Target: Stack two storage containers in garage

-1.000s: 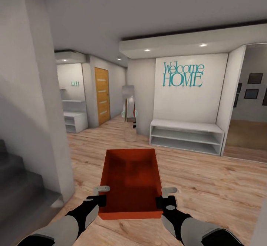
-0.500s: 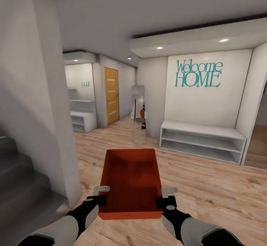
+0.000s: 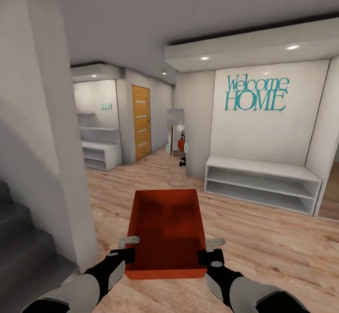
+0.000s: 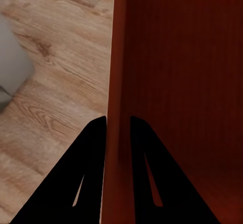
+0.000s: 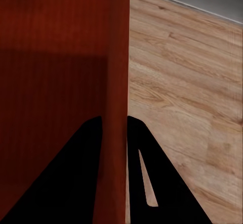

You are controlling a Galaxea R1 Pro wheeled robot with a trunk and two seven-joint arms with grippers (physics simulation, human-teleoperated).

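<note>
Light wood plank flooring (image 3: pixel 263 237) spans an entry hallway. Ahead, a white wall bears teal "Welcome HOME" lettering (image 3: pixel 256 93) above a low white shelf unit (image 3: pixel 261 184); a grey pillar (image 3: pixel 42 129) and dark stair steps (image 3: pixel 21 251) stand at the left, with a wooden door (image 3: pixel 141 121) and a narrow mirror (image 3: pixel 176 136) farther back. One storage container (image 3: pixel 165 230), red-orange and lidless, is held level above the floor between both arms. The left end effector (image 3: pixel 126 247) is clamped on the container's left wall, one finger (image 4: pixel 83 178) outside and one inside; the right end effector (image 3: pixel 211 249) is likewise clamped on the right wall, its fingers (image 5: pixel 147 183) straddling the rim.
</note>
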